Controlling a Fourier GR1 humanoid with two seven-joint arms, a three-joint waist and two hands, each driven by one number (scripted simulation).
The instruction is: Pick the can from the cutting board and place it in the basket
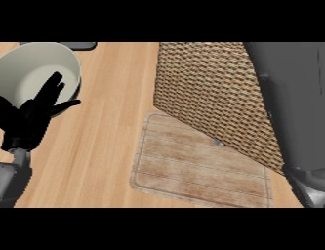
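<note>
A pale wooden cutting board (193, 166) lies on the counter at lower centre. The woven basket (208, 93) fills the middle of the view and covers the board's far right corner. Only a tiny grey and red speck, which may be the can (217, 143), peeks out at the basket's lower edge over the board. My right forearm (302, 107) runs up the right side past the basket, and its hand is not visible. My left hand (28, 117) rests open at the left with fingers up, in front of a bowl.
A cream bowl (21, 73) stands at the far left on the wooden counter (107, 146), partly behind my left hand. A dark flat object (78, 45) shows at the top edge beside the bowl.
</note>
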